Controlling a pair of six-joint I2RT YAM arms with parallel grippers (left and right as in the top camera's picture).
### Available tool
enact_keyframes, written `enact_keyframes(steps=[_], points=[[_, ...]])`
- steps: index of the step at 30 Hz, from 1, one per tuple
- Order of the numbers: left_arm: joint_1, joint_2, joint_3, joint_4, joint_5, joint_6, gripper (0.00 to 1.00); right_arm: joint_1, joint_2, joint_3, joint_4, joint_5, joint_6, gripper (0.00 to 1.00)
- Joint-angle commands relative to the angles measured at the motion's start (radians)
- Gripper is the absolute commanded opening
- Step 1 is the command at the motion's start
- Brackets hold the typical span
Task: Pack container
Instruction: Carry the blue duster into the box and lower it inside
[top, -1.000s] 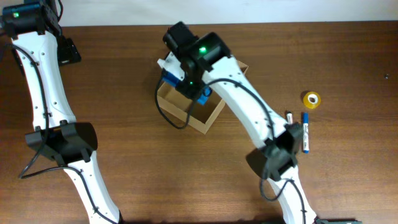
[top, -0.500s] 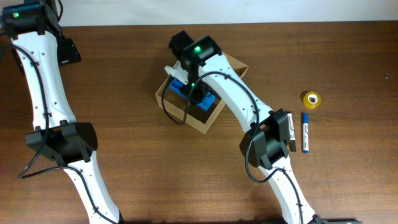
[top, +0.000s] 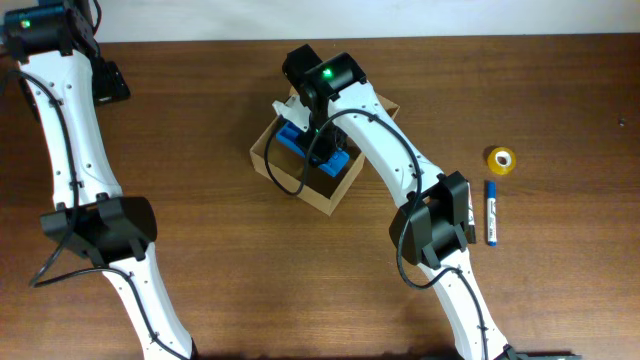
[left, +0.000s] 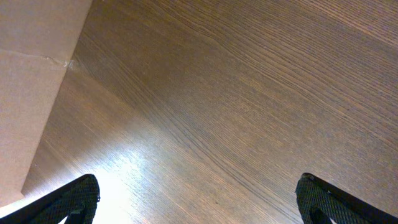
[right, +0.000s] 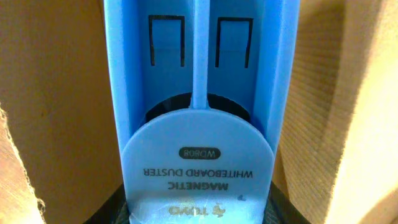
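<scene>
Brown wood grain covers the desk (top: 200, 210) from end to end. Far to the left, the left arm's fingers (left: 74, 199) are spread wide above bare wood with nothing between them. A pale tan surface fills the upper left corner of their camera's view. Well to the right, about mid-desk, the tan cardboard box (top: 268, 152) sits open and turned at an angle. The right arm reaches down into it, and the right arm's fingers (right: 109, 213) pinch a blue magnetic whiteboard duster (right: 199, 155) around its middle. The duster is inside the box, with cardboard walls on both sides of it. Farther right, well apart from the box, a pale marker (top: 468, 205) partly hidden by the arm's elbow lies just beside a blue marker (top: 492, 212). A yellow tape roll (top: 502, 160) lies near the blue marker's far end.
</scene>
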Motion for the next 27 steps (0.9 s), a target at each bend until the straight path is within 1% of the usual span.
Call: enact_keyframes(steps=[1, 8, 13, 14, 15, 16, 19, 22, 23, 25, 26, 27], points=[[0.006, -0.002, -0.005, -0.003, 0.004, 0.013, 1.00, 0.005, 0.019, -0.032, 0.000, -0.024, -0.007, 0.04], [0.006, -0.002, -0.005, -0.003, 0.004, 0.013, 1.00, 0.005, 0.019, -0.120, 0.037, -0.012, -0.007, 0.04], [0.006, -0.002, -0.005, -0.003, 0.004, 0.013, 1.00, 0.005, 0.019, -0.134, 0.052, -0.011, -0.007, 0.04], [0.006, -0.002, -0.005, -0.003, 0.004, 0.013, 1.00, 0.005, 0.019, -0.134, 0.056, -0.007, -0.007, 0.15], [0.006, -0.002, -0.005, -0.003, 0.004, 0.013, 1.00, 0.005, 0.019, -0.134, 0.060, 0.007, -0.006, 0.27], [0.006, -0.002, -0.005, -0.003, 0.004, 0.013, 1.00, 0.005, 0.019, -0.134, 0.060, 0.021, -0.007, 0.31], [0.006, -0.002, -0.005, -0.003, 0.004, 0.013, 1.00, 0.005, 0.019, -0.133, 0.060, 0.047, -0.006, 0.32], [0.006, -0.002, -0.005, -0.003, 0.004, 0.013, 1.00, 0.005, 0.019, -0.133, 0.059, 0.048, -0.006, 0.35], [0.006, -0.002, -0.005, -0.003, 0.004, 0.013, 1.00, 0.005, 0.019, -0.133, 0.058, 0.048, -0.006, 0.39], [0.006, -0.002, -0.005, -0.003, 0.004, 0.013, 1.00, 0.005, 0.019, -0.133, 0.058, 0.048, -0.002, 0.43], [0.006, -0.002, -0.005, -0.003, 0.004, 0.013, 1.00, 0.005, 0.019, -0.133, 0.055, 0.049, -0.002, 0.47], [0.006, -0.002, -0.005, -0.003, 0.004, 0.013, 1.00, 0.005, 0.019, -0.133, 0.052, 0.048, 0.001, 0.61]])
